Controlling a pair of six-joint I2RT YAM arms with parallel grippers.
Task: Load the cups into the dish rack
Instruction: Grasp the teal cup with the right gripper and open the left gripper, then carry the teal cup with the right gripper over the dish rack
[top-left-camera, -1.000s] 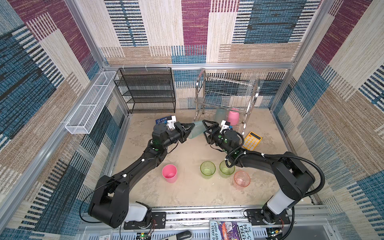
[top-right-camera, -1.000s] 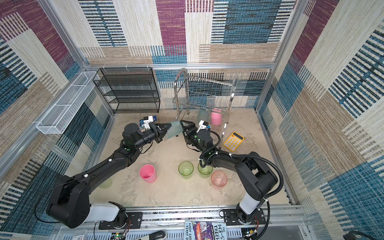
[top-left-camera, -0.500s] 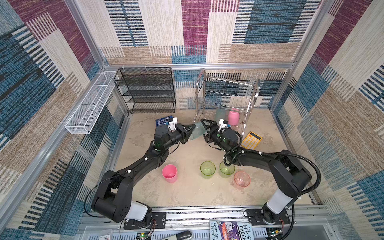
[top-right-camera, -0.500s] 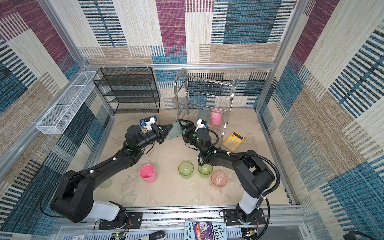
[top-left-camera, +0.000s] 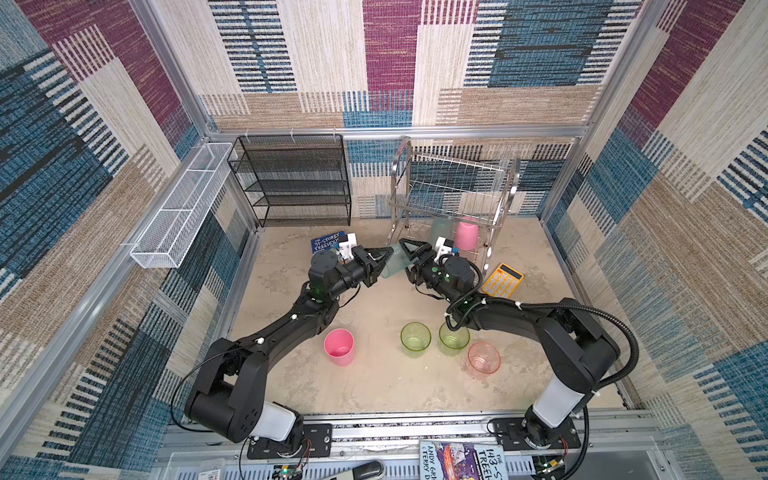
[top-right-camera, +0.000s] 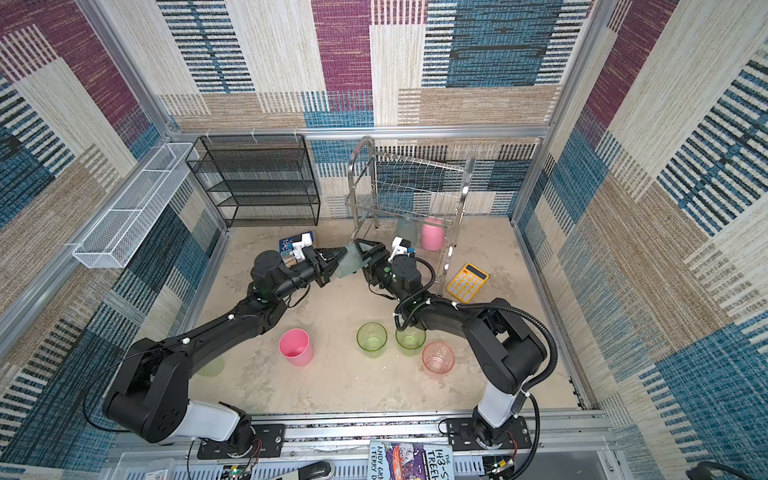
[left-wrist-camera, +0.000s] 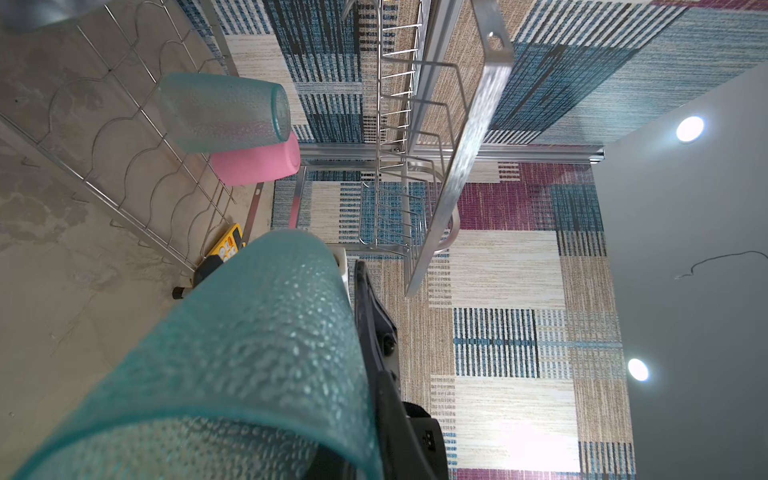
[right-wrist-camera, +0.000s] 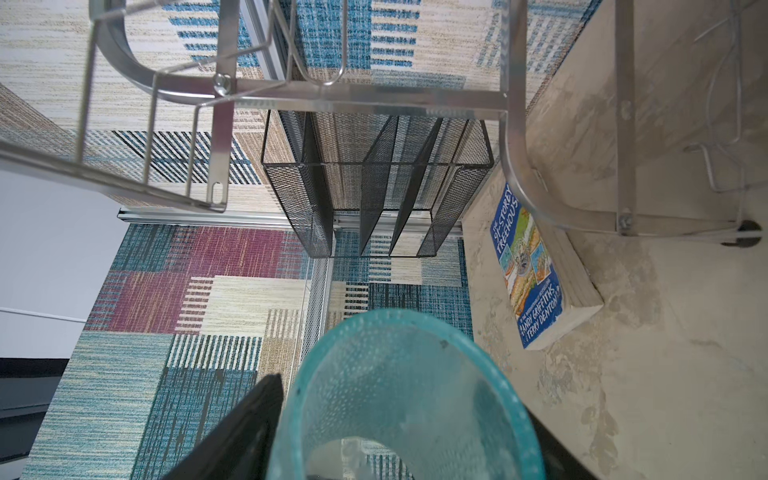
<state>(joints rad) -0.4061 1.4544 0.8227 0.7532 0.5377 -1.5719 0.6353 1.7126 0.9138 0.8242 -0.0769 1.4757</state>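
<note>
1. Left jaws, nearly shut, pinch the teal cup (top-left-camera: 395, 262) by its wall, midair just before the dish rack (top-left-camera: 405, 166)
2. Right jaws straddle that cup; gripping or not, I cannot tell
3. Released too early, it may drop to the surface (top-left-camera: 374, 386)
4. Swung carelessly, it may knock the rack's pink cup (top-left-camera: 467, 232)

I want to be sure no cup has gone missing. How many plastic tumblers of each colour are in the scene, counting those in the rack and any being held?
Opaque pink plastic tumblers: 2
See-through teal plastic tumblers: 2
See-through yellow-green plastic tumblers: 3
See-through salmon-pink plastic tumbler: 1
Total: 8
</note>
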